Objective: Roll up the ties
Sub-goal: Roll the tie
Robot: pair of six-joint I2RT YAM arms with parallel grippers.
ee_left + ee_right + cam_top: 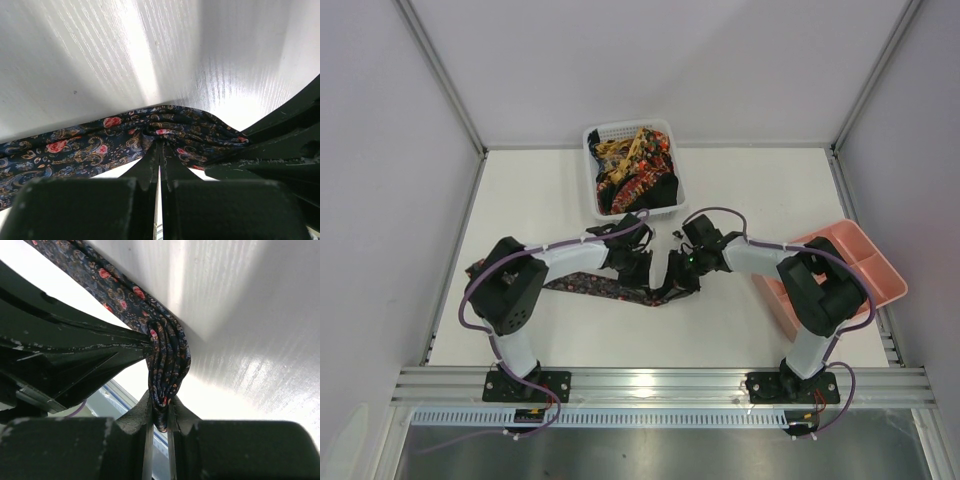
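The left hand [160,146] is closed to a sliver, its tips pinching a bunched fold of the tie [75,150]; the right hand [161,410] is clamped on the same tie where it is doubled into several layers, the bundle squeezed between its fingers; the two hands meet tip to tip near the middle of the counter [770,190], and in the right wrist view the left hand's tips touch the fold from the side; the tie is dark blue with red flowers and paisley; from the pinch it runs flat along the counter to the left, passing under the left arm, its far end near the counter's left edge; just behind the hands, at the back of the counter, stands the basket [620,126], white mesh, heaped with ties [635,165] in red, orange, yellow and black; the tray [850,250], pink with compartments, sits at the right edge, partly under the right arm.
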